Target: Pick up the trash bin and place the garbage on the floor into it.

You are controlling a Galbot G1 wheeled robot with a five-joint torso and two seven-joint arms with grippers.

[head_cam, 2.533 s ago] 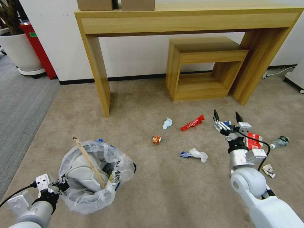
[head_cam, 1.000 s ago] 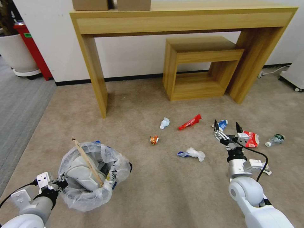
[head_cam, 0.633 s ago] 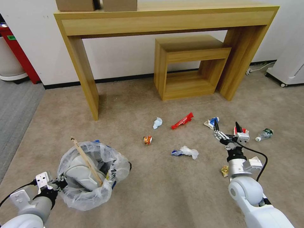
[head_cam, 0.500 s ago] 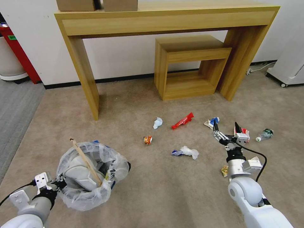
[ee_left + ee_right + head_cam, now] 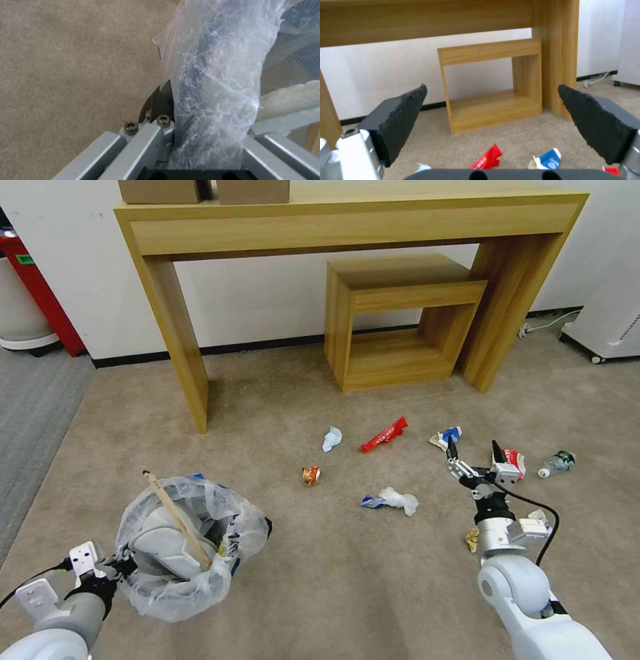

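Note:
The trash bin (image 5: pixel 193 553), blue with a white plastic liner, hangs low at the left with my left gripper (image 5: pixel 115 569) shut on its rim. In the left wrist view a dark finger (image 5: pixel 161 100) presses the liner (image 5: pixel 216 87). A wooden stick (image 5: pixel 175 517) and a white slipper (image 5: pixel 160 543) lie inside it. My right gripper (image 5: pixel 475 455) is open above the floor (image 5: pixel 320 593), beside a red-white wrapper (image 5: pixel 513 457) and short of a blue-white carton (image 5: pixel 448 436). More garbage lies about: a red wrapper (image 5: pixel 385 435), tissues (image 5: pixel 398 501), a bottle (image 5: pixel 557 463), a yellow wrapper (image 5: pixel 472 539).
A tall wooden console table (image 5: pixel 347 220) stands against the wall, with a wooden cube shelf (image 5: pixel 400 323) under it. A small orange scrap (image 5: pixel 311 474) and a pale tissue (image 5: pixel 331 438) lie mid-carpet. Grey carpet (image 5: pixel 33 407) borders the left; a white appliance (image 5: pixel 613 313) stands at right.
The camera has swung to the right, shifting the whole scene left. The bin has sunk slightly lower and left in my left gripper. The right gripper stays open and has dropped a little.

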